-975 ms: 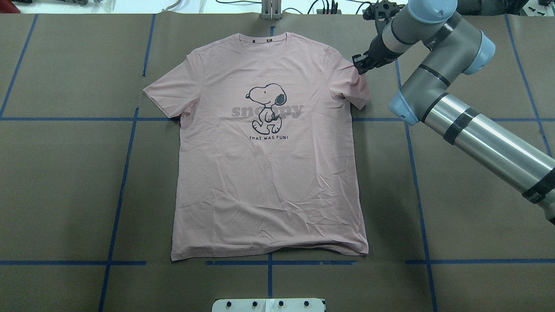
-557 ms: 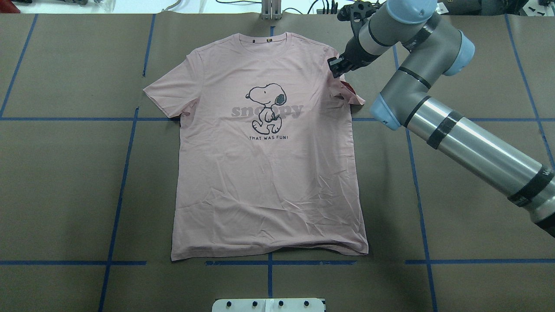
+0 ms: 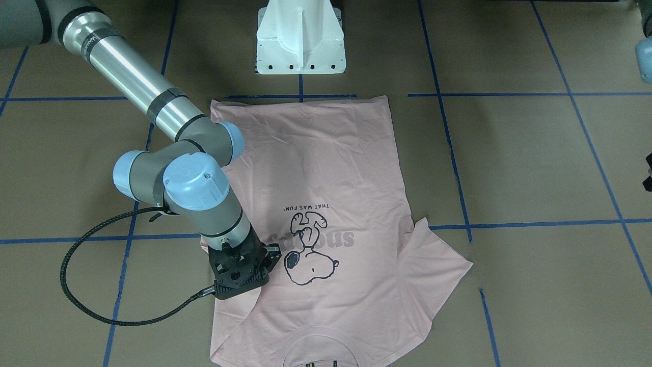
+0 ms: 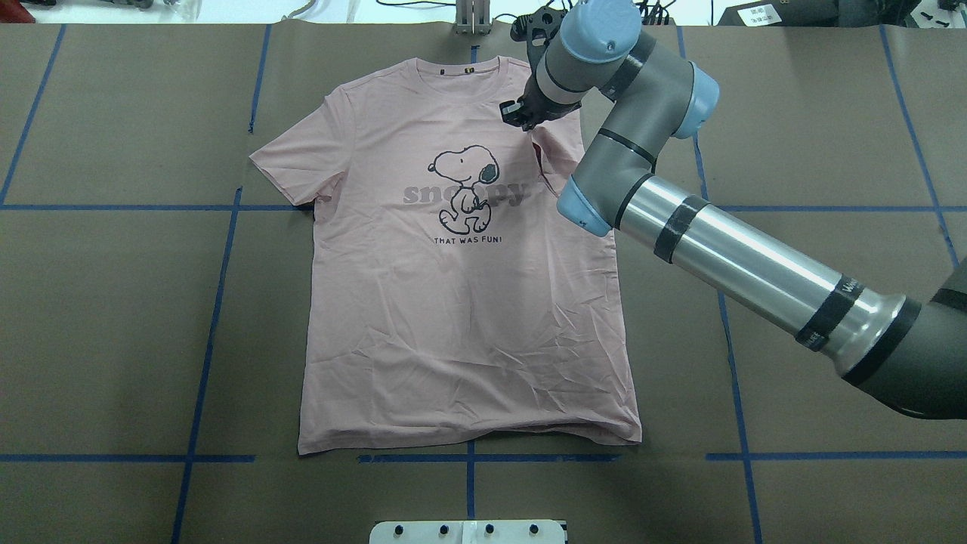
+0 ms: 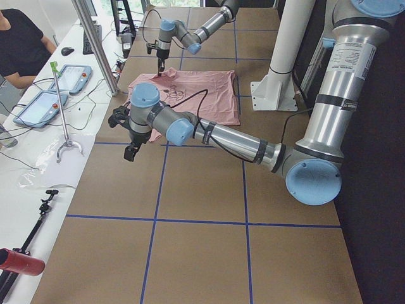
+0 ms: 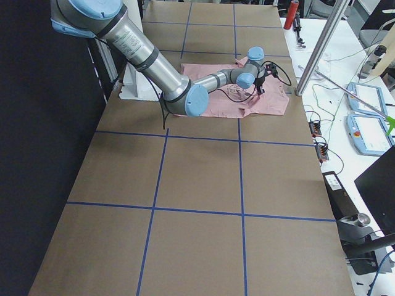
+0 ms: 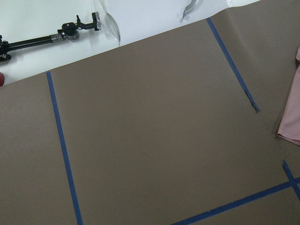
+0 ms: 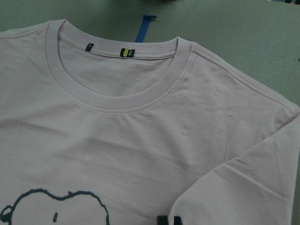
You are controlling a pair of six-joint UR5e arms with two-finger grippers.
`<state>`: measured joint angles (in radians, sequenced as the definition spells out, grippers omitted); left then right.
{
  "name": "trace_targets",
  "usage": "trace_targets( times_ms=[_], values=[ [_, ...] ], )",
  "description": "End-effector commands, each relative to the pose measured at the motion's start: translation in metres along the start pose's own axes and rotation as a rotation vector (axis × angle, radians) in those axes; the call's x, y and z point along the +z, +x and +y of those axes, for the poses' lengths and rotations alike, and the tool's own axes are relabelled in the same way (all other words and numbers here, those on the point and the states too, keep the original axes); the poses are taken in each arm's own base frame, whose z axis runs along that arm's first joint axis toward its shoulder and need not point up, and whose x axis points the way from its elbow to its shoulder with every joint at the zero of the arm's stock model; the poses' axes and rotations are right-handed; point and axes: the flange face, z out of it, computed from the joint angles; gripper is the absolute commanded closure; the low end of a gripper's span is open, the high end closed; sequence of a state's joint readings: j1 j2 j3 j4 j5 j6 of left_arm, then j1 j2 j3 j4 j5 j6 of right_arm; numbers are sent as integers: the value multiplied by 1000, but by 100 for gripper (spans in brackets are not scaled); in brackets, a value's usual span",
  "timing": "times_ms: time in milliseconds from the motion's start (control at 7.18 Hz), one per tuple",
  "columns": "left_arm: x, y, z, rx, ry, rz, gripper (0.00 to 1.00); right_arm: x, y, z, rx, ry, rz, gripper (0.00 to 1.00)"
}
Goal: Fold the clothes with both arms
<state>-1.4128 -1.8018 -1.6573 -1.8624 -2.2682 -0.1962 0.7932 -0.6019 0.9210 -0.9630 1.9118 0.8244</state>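
Here, shirt (image 4: 453, 317): lies flat on the table (image 4: 113, 302), print (image 4: 464, 189) up, collar (image 8: 126, 101) at the far edge, hem toward the robot.
Right gripper (image 4: 520, 115): jaws closed on the edge of the sleeve (image 8: 234, 187) on the robot's right. It holds the sleeve raised over the chest, near the collar.
Left gripper (image 5: 130, 152): hangs over bare table, well apart from the shirt. Open.
Step, as judged: first sleeve fold, carried inward but not laid down.
Risk, slip: the pinch is on thin edge fabric, so a loose hold would let the sleeve flop back outward.
Risk, drag: carrying too far across could pull the shoulder and skew the whole shirt, since nothing pins the other side.
Risk, bunching: letting go from height could leave the sleeve crumpled rather than flat, with a crooked crease.
Risk, snag: fingers set too low could catch the body layer and lift it on retreat.
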Motion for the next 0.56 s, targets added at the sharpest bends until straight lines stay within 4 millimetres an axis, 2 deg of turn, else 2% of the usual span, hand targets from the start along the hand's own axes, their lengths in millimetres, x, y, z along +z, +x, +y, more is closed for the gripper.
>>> trace_targets(
  times_ms=[0, 139, 279, 418],
  values=[
    [0, 0, 0, -10, 3, 1, 0, 10, -4, -10, 9, 5, 36, 100],
    [0, 1, 0, -13, 2, 2, 0, 10, -6, -10, 7, 7, 32, 74],
    [2, 4, -4, -12, 3, 3, 0, 8, -10, -10, 3, 11, 24, 1],
    [5, 9, -7, -18, 0, 6, 0, 3, -17, -11, 51, 13, 9, 0]
  ],
)
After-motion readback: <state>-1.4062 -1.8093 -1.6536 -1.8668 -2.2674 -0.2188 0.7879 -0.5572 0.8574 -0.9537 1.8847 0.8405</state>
